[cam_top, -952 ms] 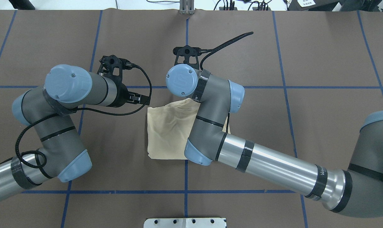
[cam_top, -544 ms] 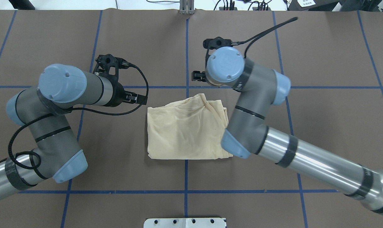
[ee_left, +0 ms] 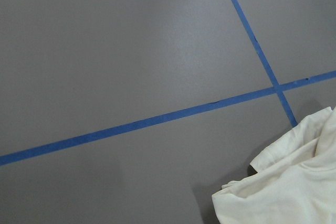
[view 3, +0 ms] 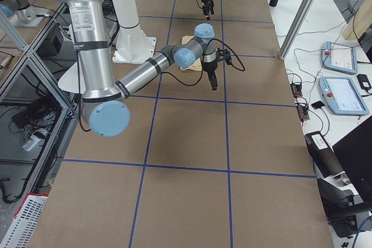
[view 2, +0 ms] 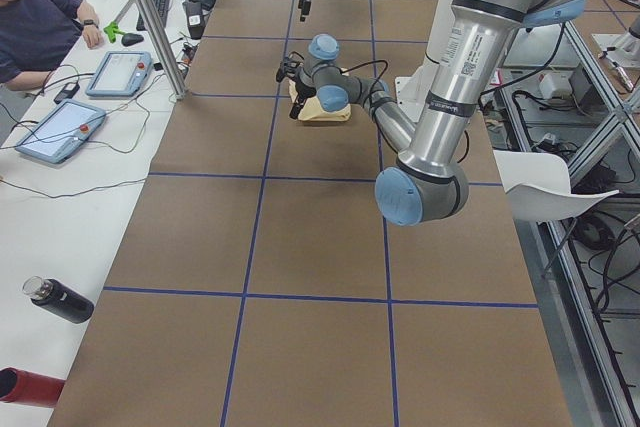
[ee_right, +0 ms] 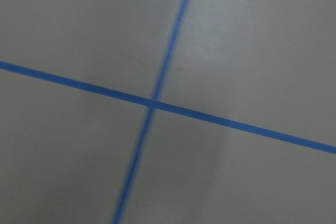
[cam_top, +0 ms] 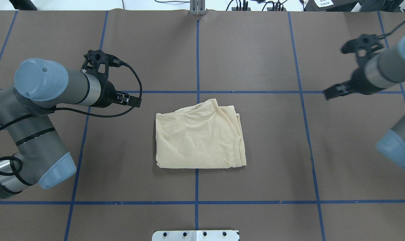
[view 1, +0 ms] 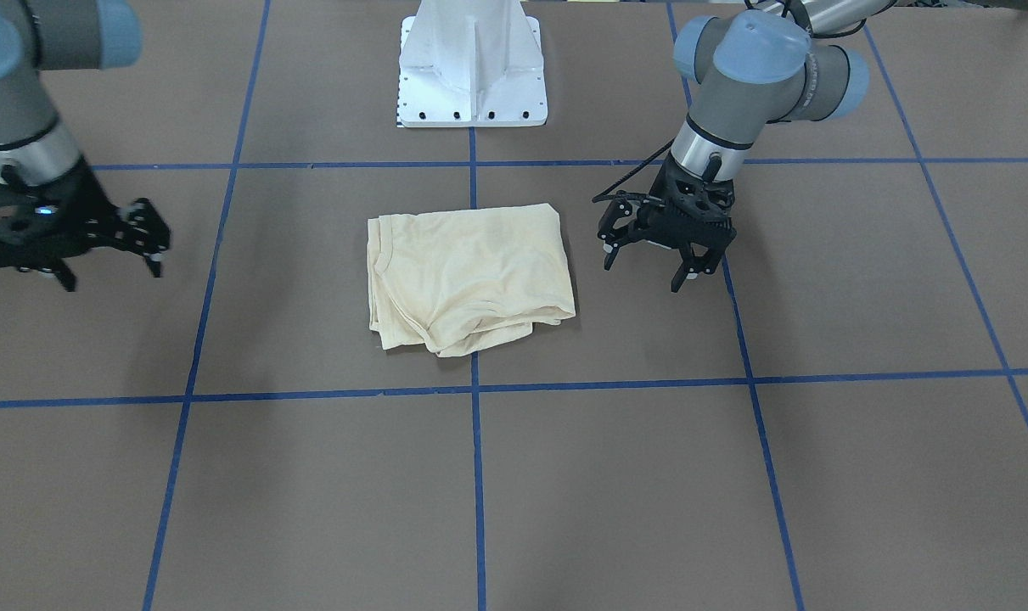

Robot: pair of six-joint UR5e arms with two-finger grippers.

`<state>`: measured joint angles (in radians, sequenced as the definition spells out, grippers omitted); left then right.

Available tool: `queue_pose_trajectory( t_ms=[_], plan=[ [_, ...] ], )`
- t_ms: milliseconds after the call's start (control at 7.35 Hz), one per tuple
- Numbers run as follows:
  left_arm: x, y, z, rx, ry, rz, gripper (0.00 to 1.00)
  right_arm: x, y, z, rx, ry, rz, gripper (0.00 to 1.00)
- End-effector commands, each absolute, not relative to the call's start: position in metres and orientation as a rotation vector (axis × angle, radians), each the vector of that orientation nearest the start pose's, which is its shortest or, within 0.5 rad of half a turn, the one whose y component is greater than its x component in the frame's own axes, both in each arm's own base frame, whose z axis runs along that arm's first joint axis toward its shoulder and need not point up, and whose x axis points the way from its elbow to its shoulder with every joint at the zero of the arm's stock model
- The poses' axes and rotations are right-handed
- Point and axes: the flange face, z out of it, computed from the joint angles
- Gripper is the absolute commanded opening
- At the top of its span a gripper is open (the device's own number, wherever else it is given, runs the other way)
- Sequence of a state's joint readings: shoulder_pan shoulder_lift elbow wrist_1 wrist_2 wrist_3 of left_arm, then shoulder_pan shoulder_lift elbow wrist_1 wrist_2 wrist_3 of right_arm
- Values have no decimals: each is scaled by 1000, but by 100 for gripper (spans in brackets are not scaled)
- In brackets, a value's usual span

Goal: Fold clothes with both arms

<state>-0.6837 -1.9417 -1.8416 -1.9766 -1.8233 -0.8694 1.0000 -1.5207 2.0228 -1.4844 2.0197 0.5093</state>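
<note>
The pale cream shirt (cam_top: 199, 137) lies folded into a rough square at the middle of the table, plain side up, its print hidden. It also shows in the front view (view 1: 467, 271), and a corner shows in the left wrist view (ee_left: 289, 192). My left gripper (cam_top: 131, 99) hangs open and empty to the left of the shirt, apart from it; it also shows in the front view (view 1: 645, 271). My right gripper (cam_top: 331, 92) is open and empty far to the right of the shirt; it also shows in the front view (view 1: 110, 276).
The brown table cover carries a grid of blue tape lines (cam_top: 197, 202). The white pedestal base (view 1: 471, 85) stands at the robot's side. An operator (view 2: 40, 27), tablets (view 2: 120, 72) and a black bottle (view 2: 55, 299) sit along the side bench.
My right arm has swung from over the shirt far out to the right, leaving the shirt uncovered. My left arm has drawn back a little to the left. The shirt stays folded.
</note>
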Motion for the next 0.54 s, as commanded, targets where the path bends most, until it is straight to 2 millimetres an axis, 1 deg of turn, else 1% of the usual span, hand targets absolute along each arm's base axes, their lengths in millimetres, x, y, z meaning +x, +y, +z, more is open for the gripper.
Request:
queue_pose_trajectory(
  t_ms=[0,136,272,408],
  plan=[
    [386,-472,291,504,935,168,100,-23,-434,534,254,-643,-357,100],
    [380,-471,288,484,965,191,100,13,-422,572,241,-678,-384,100],
    [348,-482,282,458,999,178,100,17,-410,588,205,-681,-361,100],
    [287,-487,318,398,1001,173,100,15,-408,599,159,-697,-294,100]
  ],
)
